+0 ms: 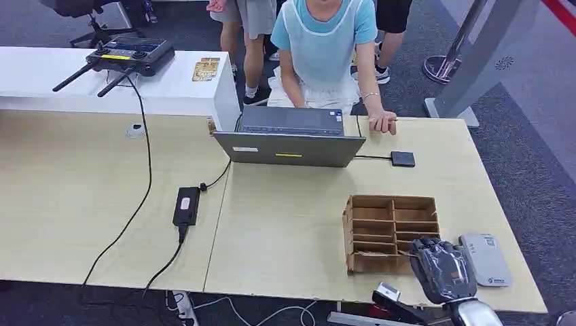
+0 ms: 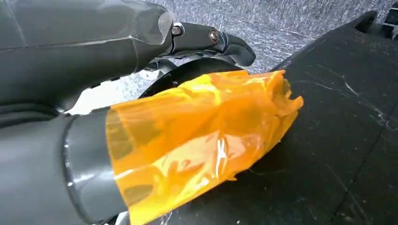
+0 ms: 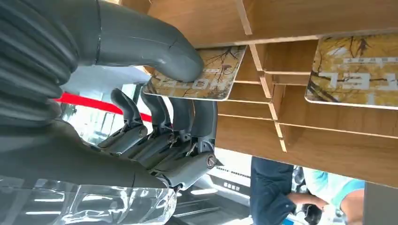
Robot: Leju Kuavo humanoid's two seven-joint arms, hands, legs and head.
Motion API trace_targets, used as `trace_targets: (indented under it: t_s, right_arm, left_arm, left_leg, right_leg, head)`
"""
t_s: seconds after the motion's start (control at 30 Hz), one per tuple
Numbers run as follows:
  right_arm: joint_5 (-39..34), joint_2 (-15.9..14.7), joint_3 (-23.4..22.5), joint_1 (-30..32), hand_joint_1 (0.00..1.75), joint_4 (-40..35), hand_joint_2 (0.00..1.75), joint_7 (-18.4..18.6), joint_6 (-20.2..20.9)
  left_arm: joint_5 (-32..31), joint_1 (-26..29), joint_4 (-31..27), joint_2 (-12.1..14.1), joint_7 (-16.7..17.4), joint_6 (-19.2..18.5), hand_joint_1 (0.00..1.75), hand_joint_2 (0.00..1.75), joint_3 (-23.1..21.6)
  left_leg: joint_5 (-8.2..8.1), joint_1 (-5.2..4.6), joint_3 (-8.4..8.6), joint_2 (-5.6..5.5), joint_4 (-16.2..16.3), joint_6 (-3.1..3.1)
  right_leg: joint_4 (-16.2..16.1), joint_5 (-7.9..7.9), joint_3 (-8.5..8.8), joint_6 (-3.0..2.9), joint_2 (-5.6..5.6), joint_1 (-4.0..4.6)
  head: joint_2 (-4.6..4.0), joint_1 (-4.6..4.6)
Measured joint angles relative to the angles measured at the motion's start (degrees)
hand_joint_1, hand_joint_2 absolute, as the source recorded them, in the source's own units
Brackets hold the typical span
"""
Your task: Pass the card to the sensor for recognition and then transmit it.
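right hand (image 1: 443,269): at the near right edge of the table, just in front of the wooden rack and touching its near side. in the right wrist view the thumb (image 3: 155,47) lies on the face of a card and the dark fingers (image 3: 187,126) reach up behind it, so the hand pinches that card.
held card (image 3: 206,75): patterned yellow and brown with white letters, sticking out of a slot in the rack, caught between thumb and fingers.
second card (image 3: 356,70): same pattern, sitting in a neighbouring slot of the rack, apart from the hand.
rack (image 1: 390,231): open wooden box split by thin dividers into rows of slots, on the right part of the table, between the laptop and the robot.
sensor (image 1: 485,259): flat pale grey device with a small blue mark, lying on the table just to the right of the right hand and beside the rack.
left hand (image 2: 141,117): seen close up over a dark surface and grey carpet, one part wrapped in orange film; i cannot tell whether it is open or closed.
laptop (image 1: 289,146): grey, open, its back toward the robot, at the far middle of the table.
small black box (image 1: 402,159): wired to the laptop, just to its right.
power brick (image 1: 186,206): black, on the table left of centre, with a cable running off the near edge.
person (image 1: 326,47): in a light blue top, seated behind the laptop, one hand (image 1: 382,122) resting on the far table edge.
table (image 1: 81,204): pale wood, two tops set side by side.
white counter (image 1: 41,78): beyond the table on the left, carrying a black controller (image 1: 129,56) with two antennas and some cards (image 1: 205,68).
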Motion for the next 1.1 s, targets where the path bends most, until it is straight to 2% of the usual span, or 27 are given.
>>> trace_targets:
  t_s: [0.07,0.13,0.27,0.37,0.77,1.0,1.1]
  right_arm:
    - [0.0,0.1,0.0,-0.1,1.48,0.1,1.75,-0.1,-0.2]
    - [0.1,0.2,-0.2,-0.1,1.55,0.3,1.75,-0.3,-0.3]
    - [0.1,0.6,-0.4,-0.4,1.52,0.6,1.75,-0.8,-0.9]
    - [-0.4,0.8,-0.9,-0.4,1.55,0.6,1.75,-1.5,-1.5]
    - [-12.4,0.3,-4.6,2.5,1.54,-4.8,1.75,-8.9,-2.1]
    - [-12.7,0.0,-5.7,3.7,1.50,-7.2,1.75,-9.3,-2.0]
    - [-13.7,-0.1,-5.9,3.9,1.54,-7.6,1.75,-9.9,-2.0]
  left_arm:
    - [-0.3,0.0,0.0,0.0,0.0,-0.1,0.00,0.00,-0.2]
    - [-0.6,-0.1,0.0,0.0,0.0,-0.2,0.00,0.00,-0.5]
    - [-1.0,-0.2,0.0,0.0,-0.1,-0.3,0.00,0.00,-1.2]
    - [-1.3,-0.2,0.0,0.0,-0.5,-0.4,0.00,0.00,-1.4]
    - [-1.9,-0.1,0.0,0.0,-0.8,-0.4,0.00,0.00,-2.3]
    - [-1.9,-0.1,0.0,0.0,-0.9,-0.4,0.00,0.00,-2.3]
    - [-2.0,-0.1,0.0,0.0,-0.9,-0.4,0.00,0.00,-2.3]
  left_leg:
    - [0.00,0.00,0.00,0.00,0.0,0.00]
    - [0.00,0.00,0.00,0.00,0.0,0.00]
    - [0.00,0.00,0.00,-0.01,0.0,0.00]
    - [0.00,0.00,0.00,0.00,0.0,0.00]
    - [0.00,0.00,0.00,0.00,0.0,0.00]
    - [0.00,0.00,0.01,0.01,0.0,0.00]
    - [0.00,0.00,0.01,0.00,0.0,0.00]
  right_leg:
    - [0.0,0.00,0.00,0.00,0.00,0.00]
    - [0.0,0.00,0.00,0.00,0.00,0.00]
    - [0.0,0.00,0.00,0.00,0.00,0.00]
    - [0.0,0.00,0.00,0.00,0.00,0.00]
    - [0.0,0.00,-0.01,0.00,0.01,0.00]
    - [0.0,0.00,-0.01,0.00,0.01,0.00]
    - [0.0,0.00,-0.01,0.00,0.01,0.00]
  head:
    - [-0.02,0.00]
    - [0.00,0.00]
    - [-0.02,0.00]
    - [-0.02,0.00]
    - [-0.02,0.00]
    - [-0.02,0.00]
    - [0.00,0.00]
